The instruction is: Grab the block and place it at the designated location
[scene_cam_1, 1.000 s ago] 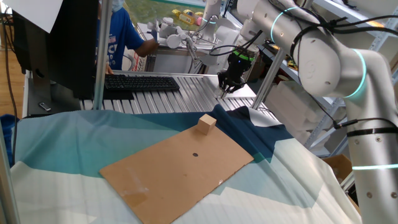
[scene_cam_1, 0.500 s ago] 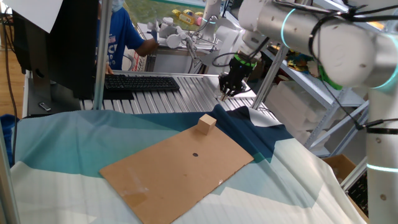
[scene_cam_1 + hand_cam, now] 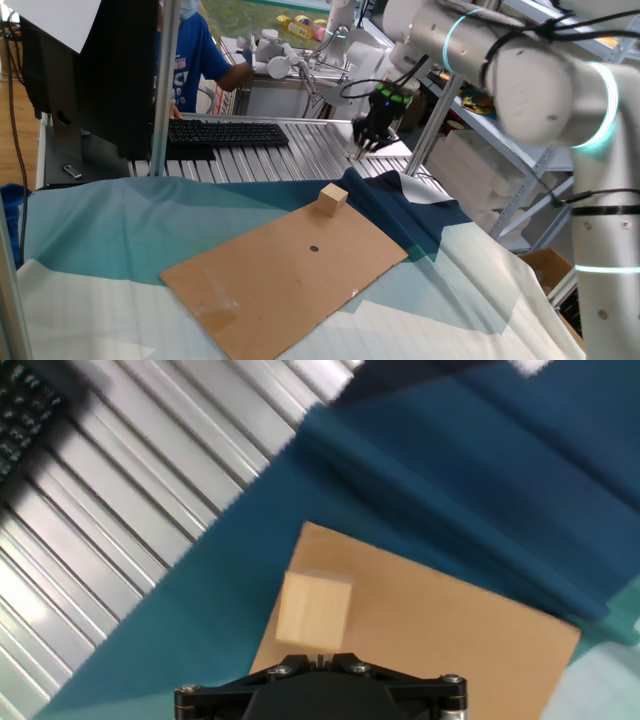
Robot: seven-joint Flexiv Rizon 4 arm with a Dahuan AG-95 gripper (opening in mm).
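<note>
On cardboard sheet (image 3: 290, 270), far corner: wooden block (image 3: 333, 198) rested | gripper (image 3: 361, 146) hovered well apart, grip state impossible to tell | block seemed light, rigid; opposite flat faces offered the pinch.

I see a pale tan block (image 3: 314, 610), plain brown cardboard (image 3: 450, 630), teal and dark blue cloth (image 3: 480, 490), a silver ribbed tabletop (image 3: 150, 480), and a black keyboard (image 3: 225, 133).
</note>
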